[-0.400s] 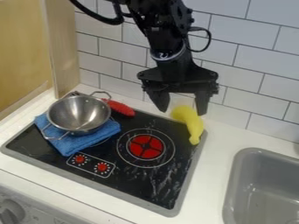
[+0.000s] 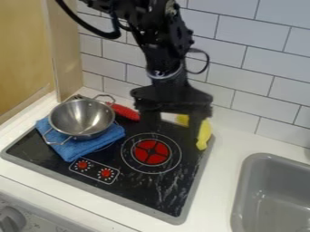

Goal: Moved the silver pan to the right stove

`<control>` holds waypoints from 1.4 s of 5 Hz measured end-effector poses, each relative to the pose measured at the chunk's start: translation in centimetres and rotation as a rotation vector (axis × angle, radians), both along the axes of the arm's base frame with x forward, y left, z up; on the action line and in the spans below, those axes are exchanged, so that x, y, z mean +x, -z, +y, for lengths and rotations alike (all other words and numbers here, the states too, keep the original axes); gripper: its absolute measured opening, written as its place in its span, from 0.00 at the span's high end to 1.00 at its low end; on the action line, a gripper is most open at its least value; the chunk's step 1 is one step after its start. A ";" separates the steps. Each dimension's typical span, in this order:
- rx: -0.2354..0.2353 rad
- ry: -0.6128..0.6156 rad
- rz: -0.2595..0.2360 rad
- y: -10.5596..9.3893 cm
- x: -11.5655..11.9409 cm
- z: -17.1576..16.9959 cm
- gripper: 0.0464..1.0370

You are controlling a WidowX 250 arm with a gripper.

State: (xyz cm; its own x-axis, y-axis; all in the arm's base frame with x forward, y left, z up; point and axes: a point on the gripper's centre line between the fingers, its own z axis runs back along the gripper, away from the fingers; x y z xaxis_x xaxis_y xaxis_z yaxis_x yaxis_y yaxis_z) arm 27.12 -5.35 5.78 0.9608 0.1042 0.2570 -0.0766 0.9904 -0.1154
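Observation:
The black gripper [image 2: 172,128] hangs over the back right part of the stove, above and behind the right burner, its two fingers apart and nothing between them. To its left, the silver pan [image 2: 81,118] with two wire handles sits upright on a folded blue cloth [image 2: 92,146], which covers most of the left burner. The right stove burner [image 2: 151,152] is a red disc inside white rings with nothing on it.
A yellow banana-like toy [image 2: 205,135] lies at the stove's back right corner, partly behind the gripper. Behind the pan is a red object [image 2: 125,112]. A grey sink [image 2: 266,195] is at the right, a tiled wall at the back.
The gripper has moved left and down, with its fingers still apart, and now hides part of the yellow toy. The pan and cloth have stayed in place.

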 end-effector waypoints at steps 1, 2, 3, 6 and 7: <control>0.063 -0.013 0.002 -1.1 -0.9 1.3 0.04; 0.156 -0.046 0.016 -1.7 -1.7 3.1 0.04; 0.168 -0.082 0.021 -1.8 -1.7 4.7 0.04; 0.157 -0.134 0.109 2.2 -0.1 9.0 0.04; 0.176 -0.116 0.155 3.5 -0.2 9.5 0.04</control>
State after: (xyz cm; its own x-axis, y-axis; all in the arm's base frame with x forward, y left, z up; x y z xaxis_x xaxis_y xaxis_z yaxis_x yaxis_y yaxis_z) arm 26.97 4.12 2.26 0.9742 0.1831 0.1321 -0.1945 0.9776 0.0798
